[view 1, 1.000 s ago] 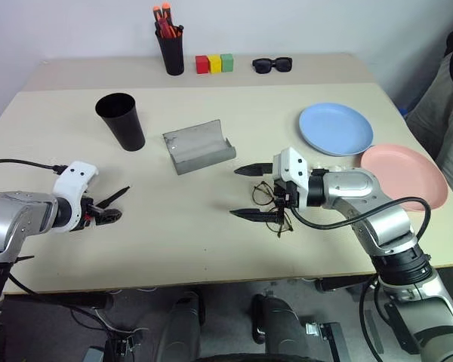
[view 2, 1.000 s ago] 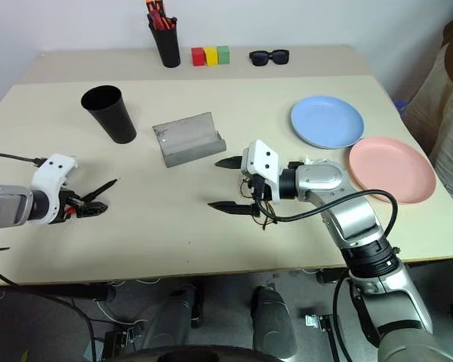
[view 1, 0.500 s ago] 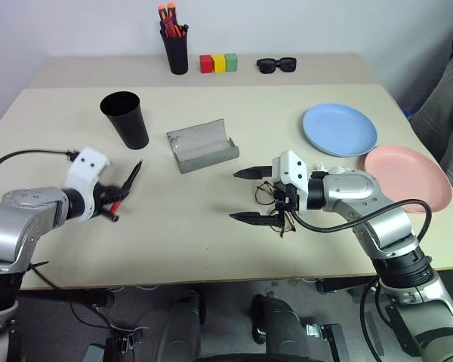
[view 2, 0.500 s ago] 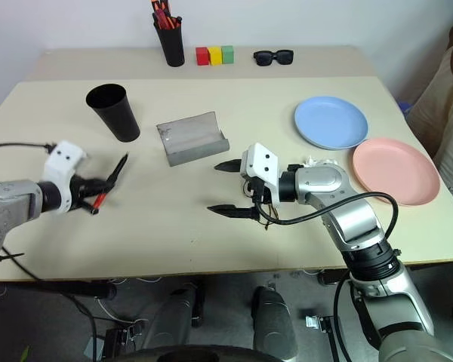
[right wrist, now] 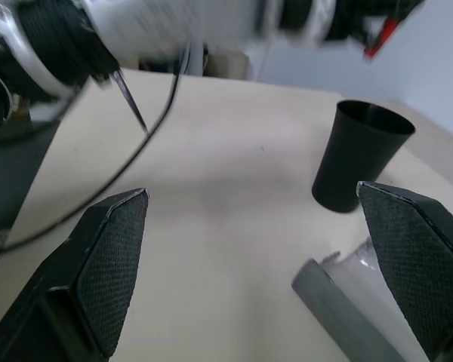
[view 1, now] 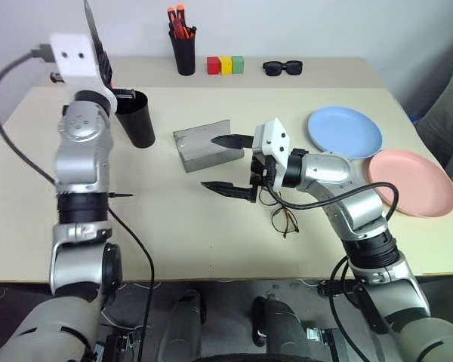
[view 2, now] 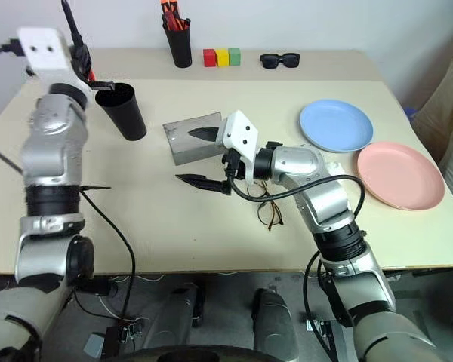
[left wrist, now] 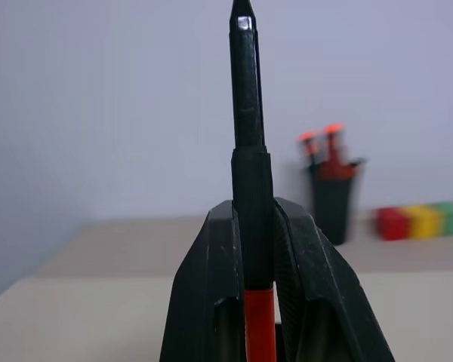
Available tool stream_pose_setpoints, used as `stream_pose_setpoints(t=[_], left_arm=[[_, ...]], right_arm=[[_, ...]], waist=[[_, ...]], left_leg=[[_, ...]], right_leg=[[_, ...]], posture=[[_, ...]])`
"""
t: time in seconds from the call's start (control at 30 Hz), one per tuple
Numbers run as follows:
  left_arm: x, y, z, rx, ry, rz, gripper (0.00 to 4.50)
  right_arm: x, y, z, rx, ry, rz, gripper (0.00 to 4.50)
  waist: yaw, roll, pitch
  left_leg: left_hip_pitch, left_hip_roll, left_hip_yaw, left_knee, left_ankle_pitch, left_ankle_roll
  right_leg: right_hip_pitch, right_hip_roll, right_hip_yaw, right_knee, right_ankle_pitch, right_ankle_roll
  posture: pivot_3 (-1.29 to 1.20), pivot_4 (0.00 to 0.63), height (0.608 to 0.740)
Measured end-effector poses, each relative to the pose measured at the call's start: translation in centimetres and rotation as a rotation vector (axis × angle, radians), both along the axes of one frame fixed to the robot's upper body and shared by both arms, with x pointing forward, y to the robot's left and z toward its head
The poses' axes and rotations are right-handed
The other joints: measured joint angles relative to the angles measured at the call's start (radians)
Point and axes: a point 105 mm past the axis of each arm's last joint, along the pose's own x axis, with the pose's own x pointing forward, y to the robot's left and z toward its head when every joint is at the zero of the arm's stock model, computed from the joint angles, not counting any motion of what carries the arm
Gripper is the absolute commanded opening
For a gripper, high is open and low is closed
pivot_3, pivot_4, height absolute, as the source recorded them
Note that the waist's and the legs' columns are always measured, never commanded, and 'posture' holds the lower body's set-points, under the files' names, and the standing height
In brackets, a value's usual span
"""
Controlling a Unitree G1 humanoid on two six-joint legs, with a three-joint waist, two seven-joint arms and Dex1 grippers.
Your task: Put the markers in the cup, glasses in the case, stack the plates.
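I hold the black marker (left wrist: 244,136) clamped upright in my left gripper (left wrist: 253,226) above the black cup (view 1: 136,117) near the table's far-left corner; right gripper (view 1: 228,164) gapes empty. Released off-centre, it could miss the rim.

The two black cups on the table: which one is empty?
The wide tapered black cup beside the raised left gripper looks empty. The narrower black cup at the table's back edge holds orange-capped markers.
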Motion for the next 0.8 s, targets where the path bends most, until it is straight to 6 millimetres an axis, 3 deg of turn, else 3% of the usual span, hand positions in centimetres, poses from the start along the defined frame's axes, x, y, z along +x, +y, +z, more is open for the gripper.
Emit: stream_pose_setpoints(t=[0.13,0.43,0.47,0.53,0.7,0.8], left_arm=[[1.5,0.3,-1.1,0.008,0.009,0.035,0.05],[2.3,-0.6,-2.1,-0.049,-0.012,-0.021,0.05],[2.3,-0.8,-2.1,-0.051,-0.017,-0.03,0.99],[2.4,-1.2,-2.2,-0.072,-0.018,-0.057,1.84],[2.4,-1.3,-2.5,-0.08,-0.016,-0.05,4.44],[2.2,-1.1,-2.6,-0.08,-0.022,-0.04,4.44]], right_arm=[[0.0,0.3,0.1,0.011,-0.005,-0.008,4.5],[0.2,0.1,-0.4,0.017,0.008,-0.031,4.5],[0.2,0.1,-0.4,0.017,0.009,-0.031,4.5],[0.1,0.1,-0.4,0.019,0.008,-0.03,4.5],[0.1,0.2,-0.3,0.023,0.009,-0.027,4.5],[0.1,0.3,-0.3,0.031,0.01,-0.027,4.5]], waist=[[0.001,-0.001,0.0],[0.007,-0.001,0.0],[0.006,-0.001,0.0],[0.006,-0.001,0.0],[0.006,-0.001,0.0],[0.006,-0.001,0.0]], left_leg=[[-0.001,0.0,0.0,0.001,0.0,0.0],[-0.001,0.0,0.0,0.001,0.0,0.0],[-0.001,0.0,0.0,0.001,0.0,0.0],[-0.001,0.0,0.0,0.001,0.0,0.0],[-0.001,0.0,0.0,0.001,0.0,0.0],[-0.001,0.0,0.0,0.001,0.0,0.0]], right_leg=[[0.0,0.0,0.0,-0.001,0.0,0.0],[0.0,-0.001,0.0,-0.001,0.0,0.0],[0.0,-0.001,0.0,-0.001,0.0,0.0],[0.0,-0.001,0.0,-0.001,0.0,0.0],[0.0,0.0,0.0,-0.001,0.0,0.0],[0.0,0.0,0.0,0.0,0.0,0.0]], posture=[[0.0,0.15,0.74],[0.0,0.15,0.74],[0.0,0.15,0.74],[0.0,0.15,0.74],[0.0,0.15,0.74],[0.0,0.15,0.74]])
